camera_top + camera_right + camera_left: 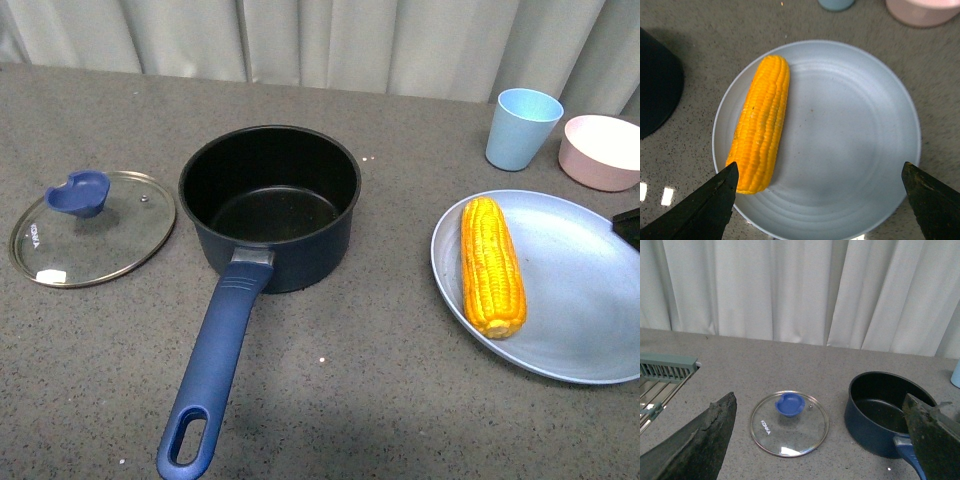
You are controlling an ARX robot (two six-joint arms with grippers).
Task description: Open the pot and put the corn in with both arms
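The navy-blue pot stands open and empty mid-table, its long handle pointing toward me. It also shows in the left wrist view. The yellow corn lies on a light-blue plate at the right. My right gripper is open and empty above the plate, with the corn by one finger. Only a black tip of it shows in the front view. My left gripper is open and empty, above the table short of the lid and the pot.
The glass lid with a blue knob lies flat left of the pot, also in the left wrist view. A light-blue cup and a pink bowl stand at the back right. A green rack lies far left. Curtains hang behind.
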